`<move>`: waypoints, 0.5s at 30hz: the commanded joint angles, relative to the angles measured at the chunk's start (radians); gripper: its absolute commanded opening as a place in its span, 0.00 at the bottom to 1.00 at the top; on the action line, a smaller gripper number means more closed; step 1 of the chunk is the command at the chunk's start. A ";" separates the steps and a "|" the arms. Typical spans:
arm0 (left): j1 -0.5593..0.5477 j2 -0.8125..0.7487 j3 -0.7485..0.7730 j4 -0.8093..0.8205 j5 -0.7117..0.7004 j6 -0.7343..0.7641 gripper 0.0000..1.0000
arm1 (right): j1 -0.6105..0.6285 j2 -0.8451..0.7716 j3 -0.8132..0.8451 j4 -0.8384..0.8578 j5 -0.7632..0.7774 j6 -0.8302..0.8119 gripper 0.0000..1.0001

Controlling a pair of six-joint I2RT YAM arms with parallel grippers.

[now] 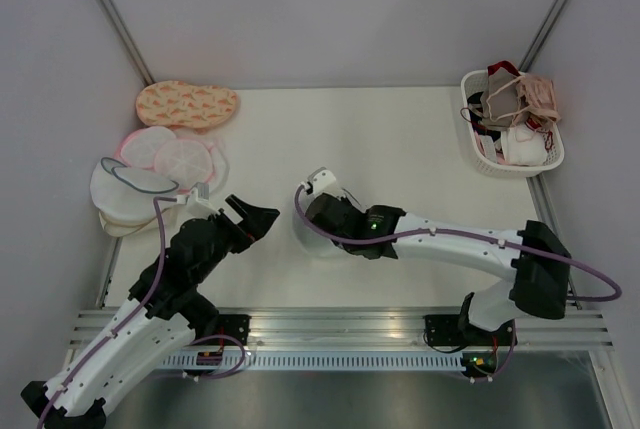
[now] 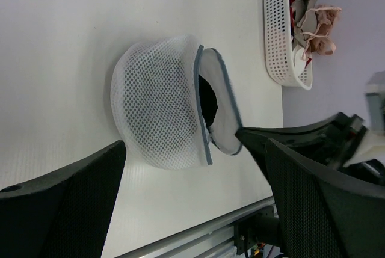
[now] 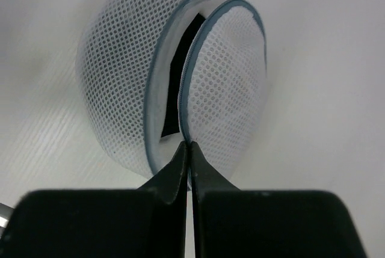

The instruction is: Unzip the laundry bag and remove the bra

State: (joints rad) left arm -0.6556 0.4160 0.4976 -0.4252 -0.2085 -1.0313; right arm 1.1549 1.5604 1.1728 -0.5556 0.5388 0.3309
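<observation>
Laundry bag [image 2: 157,110] is on the worktop [image 1: 400,149], near the middle and toward the front, between your two arms. It is a white mesh dome with grey-blue zip edging. The zip is partly undone: the flap [image 3: 231,83] stands off the body and leaves a narrow gap. Through the gap you get the bra [image 3: 180,68], black and inside the bag, with only a strip showing.

Right claw [image 3: 188,150]: tips pressed together at the low end of the opening, touching the flap's edge. You can't tell whether the zip pull is nipped between them. From above, this arm hides most of the bag.

Left claw [image 1: 255,212]: spread wide and holding nothing. It hovers just left of the bag, apart from it, with its fingers [image 2: 66,204] pointing at the mesh dome.

Off-task items:
- A white basket [image 1: 548,161] sits at the far right corner, heaped with beige, pink, white and red garments.
- An orange patterned bag [image 1: 187,104] lies at the far left.
- Pink-rimmed round bags [image 1: 170,154] overlap just in front of the orange one.
- More white bags [image 1: 120,194] are stacked at the left edge, near your left arm.
</observation>
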 commanded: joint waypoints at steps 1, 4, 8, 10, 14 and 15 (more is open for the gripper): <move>0.004 0.006 0.004 0.011 0.011 0.005 0.99 | 0.006 -0.163 -0.042 0.017 0.108 0.083 0.00; 0.004 0.033 0.010 0.034 0.035 0.020 0.99 | 0.000 -0.218 -0.071 -0.064 0.289 0.231 0.00; 0.004 0.099 0.031 0.077 0.070 0.049 0.99 | -0.049 -0.206 -0.090 -0.306 0.552 0.524 0.11; 0.004 0.135 0.044 0.111 0.098 0.085 0.99 | -0.052 -0.181 -0.105 -0.482 0.604 0.737 0.56; 0.004 0.269 0.087 0.170 0.147 0.160 0.99 | -0.044 -0.175 -0.133 -0.537 0.581 0.803 0.84; 0.004 0.340 0.116 0.186 0.171 0.178 0.99 | -0.037 -0.210 -0.140 -0.493 0.578 0.794 0.85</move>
State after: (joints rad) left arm -0.6556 0.6594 0.5308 -0.3378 -0.1112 -0.9600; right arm 1.1030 1.3914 1.0412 -0.9737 1.0332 0.9791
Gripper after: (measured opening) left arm 0.991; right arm 0.843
